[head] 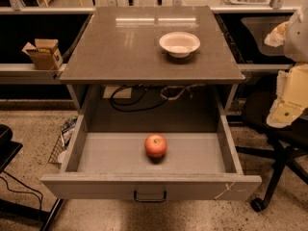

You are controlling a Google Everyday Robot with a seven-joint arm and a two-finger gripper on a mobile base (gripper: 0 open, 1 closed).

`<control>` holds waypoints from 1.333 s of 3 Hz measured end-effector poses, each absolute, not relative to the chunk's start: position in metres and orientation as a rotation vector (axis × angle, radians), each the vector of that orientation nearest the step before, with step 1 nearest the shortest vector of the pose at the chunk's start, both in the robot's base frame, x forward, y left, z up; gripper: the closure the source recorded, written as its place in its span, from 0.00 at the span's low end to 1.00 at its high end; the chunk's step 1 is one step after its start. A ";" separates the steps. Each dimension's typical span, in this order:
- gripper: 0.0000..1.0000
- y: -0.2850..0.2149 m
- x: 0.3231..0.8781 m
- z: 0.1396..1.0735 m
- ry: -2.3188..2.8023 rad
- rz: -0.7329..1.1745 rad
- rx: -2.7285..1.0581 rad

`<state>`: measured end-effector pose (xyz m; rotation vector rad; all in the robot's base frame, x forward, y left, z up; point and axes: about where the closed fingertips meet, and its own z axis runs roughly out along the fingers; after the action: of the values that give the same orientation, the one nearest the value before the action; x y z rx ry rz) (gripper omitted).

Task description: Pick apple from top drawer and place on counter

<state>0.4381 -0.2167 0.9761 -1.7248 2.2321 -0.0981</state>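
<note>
The top drawer [96, 186] stands pulled right out, leaving the apple [156, 146] exposed on its floor, roughly central and easy to reach from above. The gripper [288, 97] hangs at the right edge, beside the worktop [125, 47] and well apart from the fruit; it is fully open. A white bowl [179, 43] sits toward the worktop's far right.

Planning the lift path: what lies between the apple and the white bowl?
In the camera view, between apple and white bowl: bare top drawer floor, dark cables, then the counter edge. The gripper hangs far right, off that line.
</note>
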 end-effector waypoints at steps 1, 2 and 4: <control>0.00 -0.216 0.439 0.977 2.226 -0.101 -1.720; 0.00 -0.209 0.444 0.966 2.194 -0.069 -1.728; 0.00 -0.175 0.478 0.856 2.134 0.152 -1.734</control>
<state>0.4783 -0.1750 0.8560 -1.7340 2.1335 0.1523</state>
